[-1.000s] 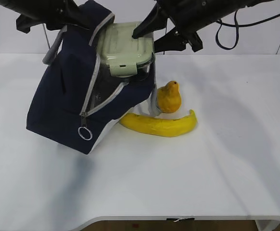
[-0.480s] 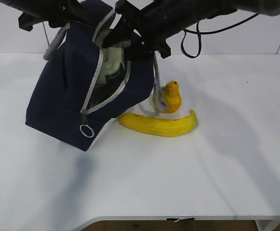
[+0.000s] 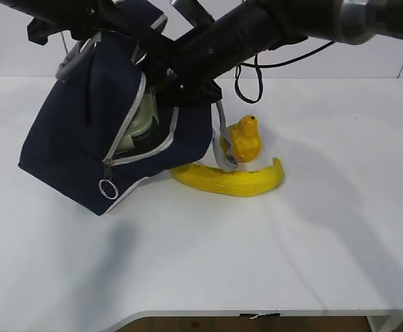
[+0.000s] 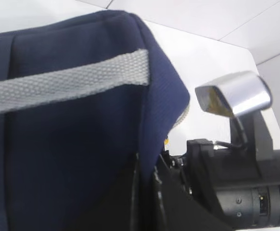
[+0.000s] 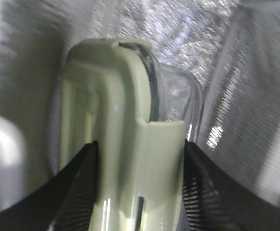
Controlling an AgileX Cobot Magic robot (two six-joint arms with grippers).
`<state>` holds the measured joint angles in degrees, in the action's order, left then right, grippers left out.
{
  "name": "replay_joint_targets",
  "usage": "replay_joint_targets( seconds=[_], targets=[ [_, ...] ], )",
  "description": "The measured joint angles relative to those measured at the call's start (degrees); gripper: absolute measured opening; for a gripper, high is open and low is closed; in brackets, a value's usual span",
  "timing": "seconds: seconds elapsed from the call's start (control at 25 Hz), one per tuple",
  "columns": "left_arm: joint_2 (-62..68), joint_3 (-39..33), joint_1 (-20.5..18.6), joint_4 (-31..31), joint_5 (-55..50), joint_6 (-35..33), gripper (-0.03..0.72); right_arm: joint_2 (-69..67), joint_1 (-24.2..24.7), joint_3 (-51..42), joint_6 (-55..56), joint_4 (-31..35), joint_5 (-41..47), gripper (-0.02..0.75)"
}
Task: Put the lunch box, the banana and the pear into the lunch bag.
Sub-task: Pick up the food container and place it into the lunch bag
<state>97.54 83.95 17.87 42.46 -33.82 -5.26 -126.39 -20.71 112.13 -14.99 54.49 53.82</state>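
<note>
At the left of the exterior view, the lunch bag (image 3: 84, 149) sits tilted on the white table (image 3: 291, 242), its open mouth turned up and to the right, the zipper ring (image 3: 107, 188) hanging at its lower front corner. The left gripper (image 4: 144, 185) is pinched closed on the bag's navy fabric edge just below a grey handle strap (image 4: 68, 84), holding that side up. Inside the opening, the lunch box (image 3: 136, 123) shows its sage-green lid, already well within the bag. The right gripper (image 5: 137, 192) reaches into the mouth with its two black fingers (image 5: 80, 183) clamped against either side of the green lid, the silver foil lining (image 5: 188, 29) surrounding the box. Farther right, the pear (image 3: 244, 140) stands upright on the table just beside the bag, with a grey handle loop (image 3: 222, 149) drooping in front of it. The banana (image 3: 229, 178) lies directly in front of the pear, its left end near the bag's lower edge.
</note>
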Motion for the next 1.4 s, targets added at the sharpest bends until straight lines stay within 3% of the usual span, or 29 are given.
replay_joint_targets(
  seconds=[0.4,0.96,1.4],
  targets=[
    [0.00,0.00,0.00,0.78,0.35,0.09,-0.006,0.00,0.00,0.00,-3.49,6.23,-2.57,0.393],
    [0.00,0.00,0.00,1.64,0.88,0.09,-0.006,-0.72,-0.27,0.00,-5.11,7.17,-4.06,0.413],
    [0.00,0.00,-0.49,1.20,1.15,0.09,-0.006,-0.85,-0.27,0.50,-5.63,9.37,-3.72,0.491]
  ],
)
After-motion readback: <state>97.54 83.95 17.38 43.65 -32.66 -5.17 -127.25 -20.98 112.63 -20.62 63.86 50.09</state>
